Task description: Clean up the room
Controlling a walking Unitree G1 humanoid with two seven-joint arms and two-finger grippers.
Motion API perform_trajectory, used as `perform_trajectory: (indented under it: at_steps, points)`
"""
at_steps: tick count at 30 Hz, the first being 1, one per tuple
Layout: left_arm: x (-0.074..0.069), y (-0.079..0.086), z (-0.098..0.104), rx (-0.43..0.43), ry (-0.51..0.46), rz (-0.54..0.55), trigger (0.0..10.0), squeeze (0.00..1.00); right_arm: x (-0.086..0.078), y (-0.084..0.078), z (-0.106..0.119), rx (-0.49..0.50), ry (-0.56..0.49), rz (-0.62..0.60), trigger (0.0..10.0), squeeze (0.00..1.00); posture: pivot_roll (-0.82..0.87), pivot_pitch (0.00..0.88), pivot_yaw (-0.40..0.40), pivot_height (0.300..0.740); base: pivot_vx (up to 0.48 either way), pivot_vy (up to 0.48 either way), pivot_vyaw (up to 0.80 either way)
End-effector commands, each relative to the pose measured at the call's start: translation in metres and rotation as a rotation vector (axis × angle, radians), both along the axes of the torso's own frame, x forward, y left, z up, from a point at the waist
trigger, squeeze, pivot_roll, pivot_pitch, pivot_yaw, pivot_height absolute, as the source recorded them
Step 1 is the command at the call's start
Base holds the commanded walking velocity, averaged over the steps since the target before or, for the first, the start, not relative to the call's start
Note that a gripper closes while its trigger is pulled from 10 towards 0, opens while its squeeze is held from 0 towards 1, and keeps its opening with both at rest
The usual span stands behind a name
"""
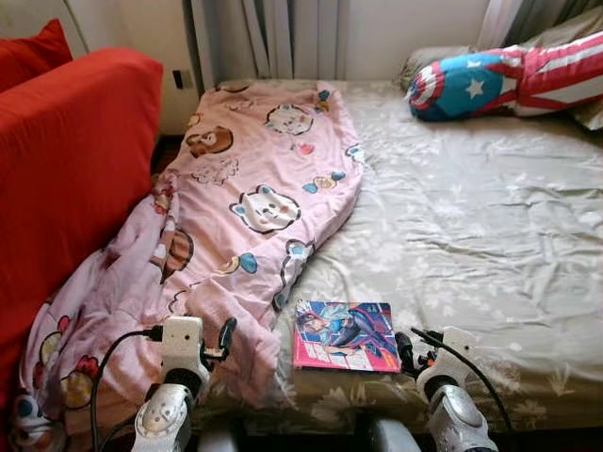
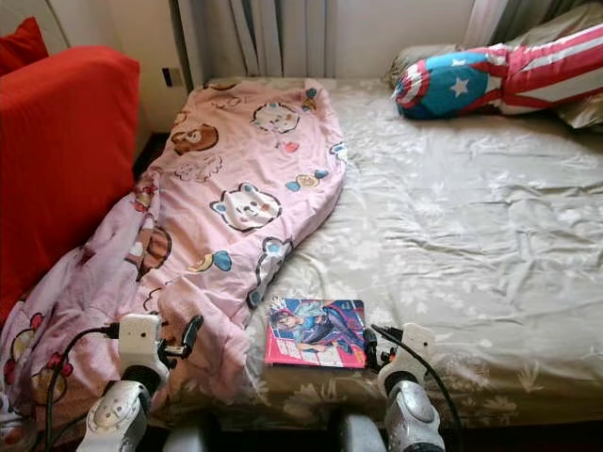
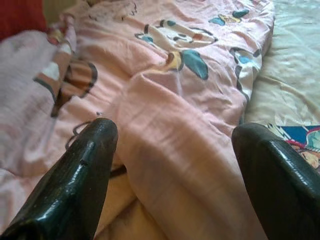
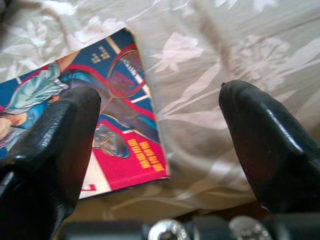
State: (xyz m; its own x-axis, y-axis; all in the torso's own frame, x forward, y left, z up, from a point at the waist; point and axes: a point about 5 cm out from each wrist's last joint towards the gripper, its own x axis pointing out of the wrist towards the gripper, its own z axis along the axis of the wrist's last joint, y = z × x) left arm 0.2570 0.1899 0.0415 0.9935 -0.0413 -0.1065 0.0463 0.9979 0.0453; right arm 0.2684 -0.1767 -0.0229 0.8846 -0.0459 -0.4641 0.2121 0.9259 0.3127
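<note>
A colourful comic book (image 1: pixel 346 336) lies flat on the beige floral sheet near the bed's front edge. My right gripper (image 1: pixel 415 347) is open at the book's right edge. In the right wrist view one finger (image 4: pixel 60 145) hangs over the cover (image 4: pixel 120 100) and the other over bare sheet. A pink blanket (image 1: pixel 254 198) printed with cartoon bears runs along the bed's left side, and its near end spills over the edge. My left gripper (image 1: pixel 215 344) stands open just above a fold of that blanket (image 3: pixel 170 130), holding nothing.
A red sofa (image 1: pixel 66 169) stands close against the bed's left side. A blue, red and white star-shield pillow (image 1: pixel 499 80) lies at the far right by the wall. The bed sheet (image 1: pixel 471 217) is wrinkled, and curtains hang behind.
</note>
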Motion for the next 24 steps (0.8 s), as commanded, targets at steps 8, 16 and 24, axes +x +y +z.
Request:
perform_trajectory:
  at_steps: [8,16,24]
  points:
    - [-0.019,0.009,0.009,0.080,0.007,-0.031,10.0,0.00,0.011,0.011,0.007,0.179,-0.042,0.013,10.0,0.00,0.18,0.188,-0.007,0.603,0.000,0.000,0.00]
    - [-0.033,0.015,0.022,0.113,0.003,-0.032,10.0,0.00,0.019,0.012,0.014,0.317,-0.086,-0.018,10.0,0.00,0.23,0.234,0.009,0.603,0.000,0.000,0.00]
    - [-0.047,0.018,0.024,0.134,0.048,-0.032,10.0,0.00,0.021,-0.007,0.019,0.337,-0.131,-0.127,10.0,0.00,0.24,0.271,0.020,0.603,0.000,0.000,0.00]
